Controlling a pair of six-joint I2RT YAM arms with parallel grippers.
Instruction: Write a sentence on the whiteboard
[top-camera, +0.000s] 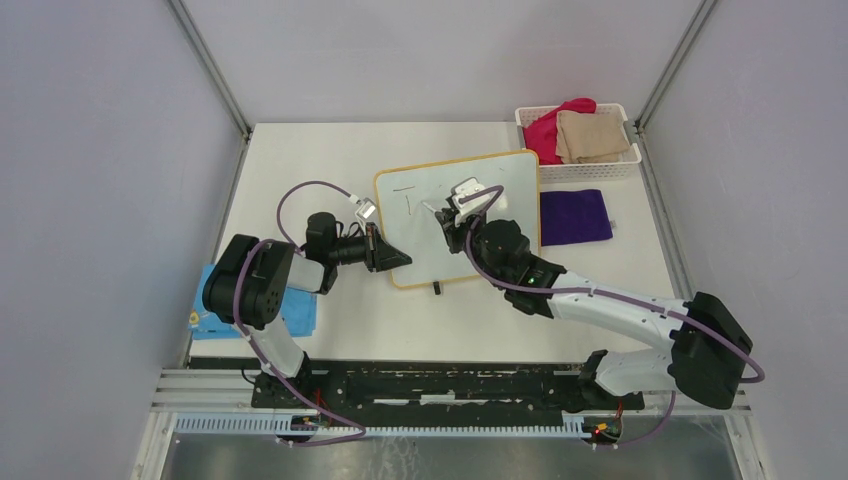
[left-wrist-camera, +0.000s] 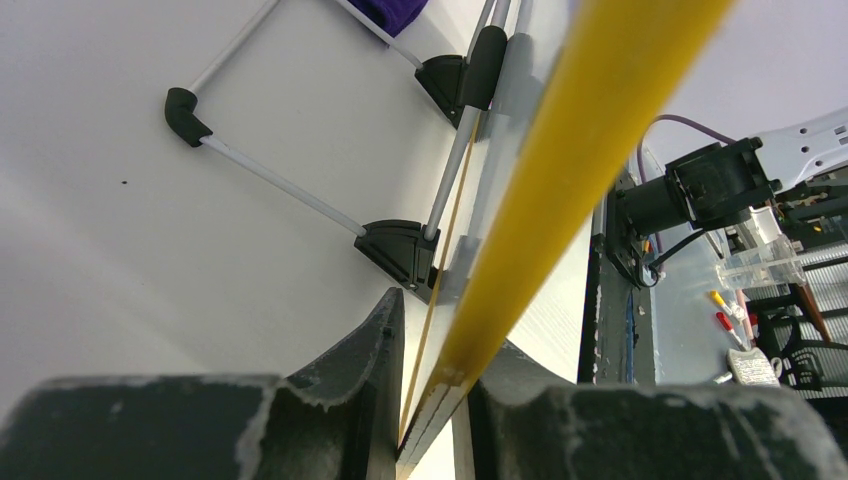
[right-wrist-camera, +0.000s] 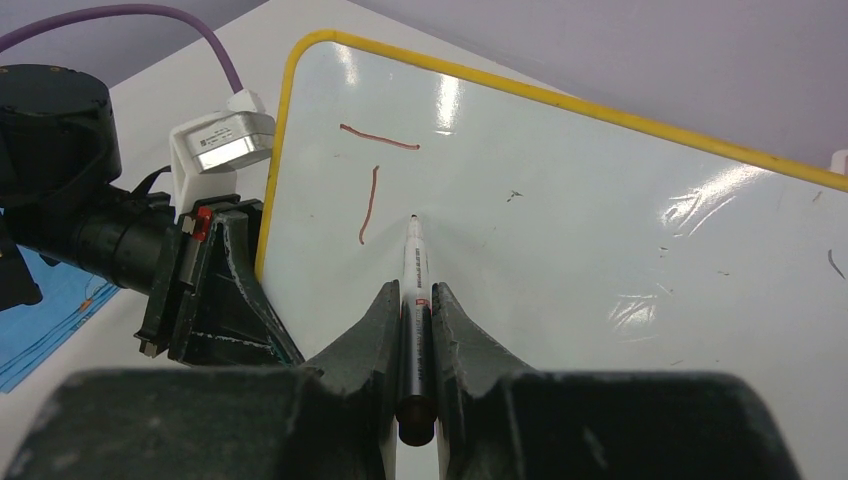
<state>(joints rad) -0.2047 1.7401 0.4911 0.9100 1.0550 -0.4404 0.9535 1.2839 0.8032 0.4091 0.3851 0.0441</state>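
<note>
The whiteboard (top-camera: 425, 255), glossy white in a yellow frame, stands tilted mid-table (top-camera: 300, 160). Of the sentence (right-wrist-camera: 368, 205) only a reddish "T" stands, toward the board's 10 o'clock corner. The marker (right-wrist-camera: 415, 270) rests its tip at the T's 3 o'clock; its label is too small to read. The right jaws grip the marker, and the left jaws clamp the board's 9 o'clock edge. Only the left wrist view shows the black feet (left-wrist-camera: 400, 250); only the top view shows the basket (top-camera: 600, 170) at the board's 1 o'clock. A purple cloth (top-camera: 575, 215) lies at 3, a blue one (top-camera: 215, 315) at 8.

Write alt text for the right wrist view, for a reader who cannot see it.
The right gripper, jaws shut on a marker, holds its tip on the whiteboard beside two red strokes forming a T. The left gripper clamps the board's yellow edge.
</note>
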